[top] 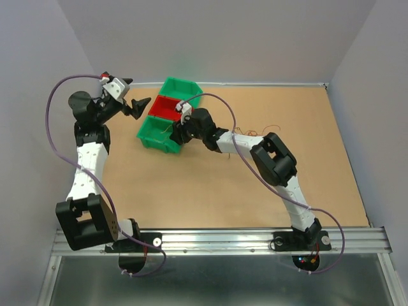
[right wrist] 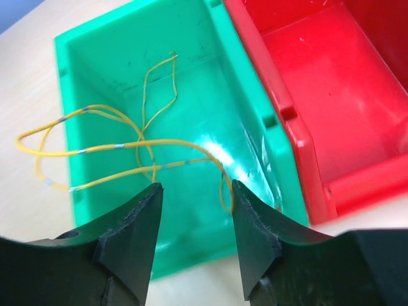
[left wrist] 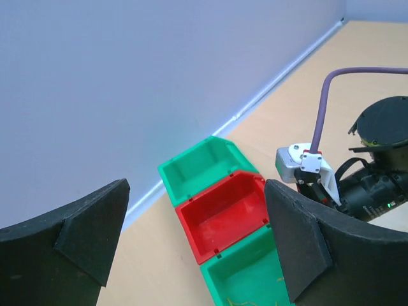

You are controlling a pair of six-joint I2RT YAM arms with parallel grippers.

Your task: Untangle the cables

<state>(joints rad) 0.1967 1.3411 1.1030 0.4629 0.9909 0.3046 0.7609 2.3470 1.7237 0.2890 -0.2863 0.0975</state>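
Shows right gripper [right wrist: 196, 191] parted, empty, above near green bin [right wrist: 250, 108]; yellow cables [right wrist: 115, 148] dropping into it; left gripper [left wrist: 196, 191] parted, clear of bin.

The right pincer [right wrist: 196, 188] hangs over the near bin [right wrist: 64, 95]. The cables [right wrist: 115, 150] lie in it, ahead of the pincer, with a loop still in the air above it. The middle bin [right wrist: 319, 95] adjoins to the pincer's right. The far bin [left wrist: 191, 172] lies ahead of the left pincer [left wrist: 196, 191].

A red bin [top: 166, 108] sits between two green bins [top: 153, 141] on a table [top: 223, 191].
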